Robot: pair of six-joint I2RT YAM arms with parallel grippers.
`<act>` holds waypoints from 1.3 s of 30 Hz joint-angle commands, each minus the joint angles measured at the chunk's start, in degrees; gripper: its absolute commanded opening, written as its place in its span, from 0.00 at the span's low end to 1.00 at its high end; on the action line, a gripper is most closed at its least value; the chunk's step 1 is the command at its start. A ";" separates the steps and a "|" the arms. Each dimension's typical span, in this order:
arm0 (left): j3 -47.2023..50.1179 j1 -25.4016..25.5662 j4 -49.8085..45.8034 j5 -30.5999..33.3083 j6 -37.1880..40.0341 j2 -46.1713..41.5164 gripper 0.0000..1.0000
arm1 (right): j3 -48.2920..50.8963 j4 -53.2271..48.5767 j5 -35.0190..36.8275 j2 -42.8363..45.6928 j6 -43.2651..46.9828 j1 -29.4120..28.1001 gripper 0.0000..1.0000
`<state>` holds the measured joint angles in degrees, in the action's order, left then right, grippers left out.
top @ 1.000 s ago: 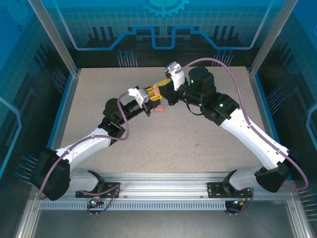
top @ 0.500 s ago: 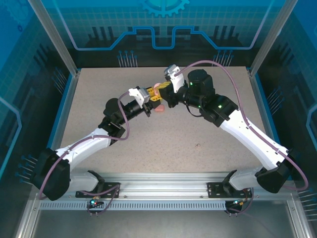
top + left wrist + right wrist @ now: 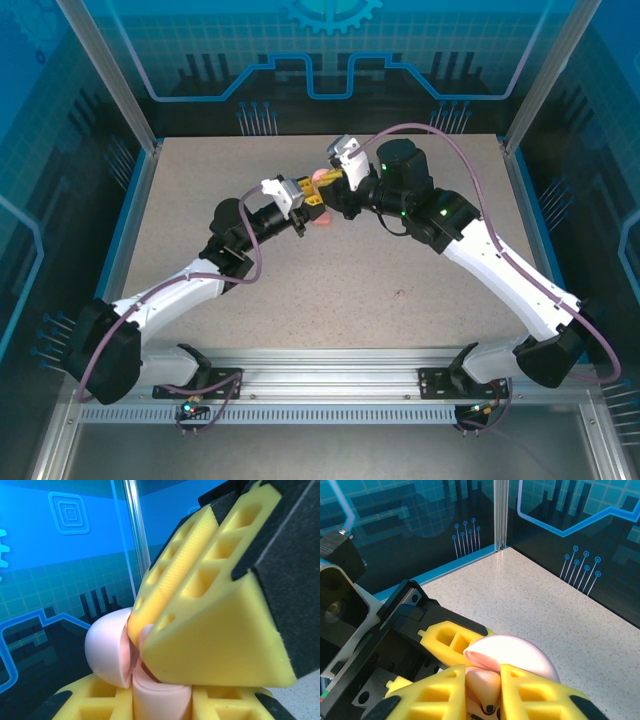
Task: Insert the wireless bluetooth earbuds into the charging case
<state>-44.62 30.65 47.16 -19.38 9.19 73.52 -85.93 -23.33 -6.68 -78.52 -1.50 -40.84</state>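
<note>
Mid-insertion, upper centre of frame: clamped the open case (image 3: 516, 652) in the left hand (image 3: 311, 197); had an earbud (image 3: 482, 687) between the right hand (image 3: 333, 180) fingers, grip impossible to tell. Next likely needed seating, then release.

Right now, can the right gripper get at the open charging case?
Likely yes: the left gripper holds the charging case, lid open, and the right gripper sits at its mouth with nothing between.
</note>
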 commanded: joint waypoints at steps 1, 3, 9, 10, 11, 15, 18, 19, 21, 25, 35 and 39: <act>-2.47 0.19 1.69 -0.12 0.97 -0.67 0.00 | -2.53 -1.28 -2.18 0.21 -1.15 0.17 0.29; -2.36 0.28 1.66 -0.05 0.98 -0.57 0.00 | -4.44 -1.88 -1.85 0.14 -2.85 0.24 0.40; -1.81 0.18 2.09 0.21 0.84 -0.31 0.00 | -8.80 -3.20 1.32 1.97 -8.58 1.09 0.62; -1.72 0.22 2.15 0.30 0.84 -0.22 0.00 | -8.90 -3.19 2.61 2.74 -10.24 1.50 0.62; -1.73 0.20 2.29 0.37 0.92 -0.22 0.00 | -8.83 -3.21 3.45 3.63 -11.59 1.99 0.64; -1.07 0.20 2.75 0.99 1.16 -0.30 0.00 | -8.12 -7.86 10.26 6.62 -20.62 5.20 0.66; -0.56 0.22 3.11 1.37 1.51 -0.39 0.00 | -3.76 -12.63 14.71 9.23 -29.05 8.64 0.66; -0.38 0.19 3.39 1.68 1.60 -0.39 0.00 | -1.03 -13.67 16.28 10.32 -32.03 9.68 0.66; -0.29 0.26 3.75 1.73 1.79 -0.30 0.00 | 3.93 -16.05 17.58 11.47 -36.21 11.31 0.66; -0.23 0.21 3.87 2.13 1.98 -0.36 0.00 | 12.62 -21.40 21.17 11.92 -44.07 12.48 0.66; -0.23 0.20 4.26 2.58 1.93 -0.57 0.00 | 31.83 -27.74 25.04 7.37 -68.96 12.48 0.63; -0.07 0.22 4.53 2.67 1.66 -0.73 0.00 | 36.80 -23.76 22.16 6.06 -74.91 12.06 0.59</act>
<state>-44.64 30.65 48.82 -17.56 9.63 73.52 -51.22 -48.29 15.92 -71.90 -67.81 -28.82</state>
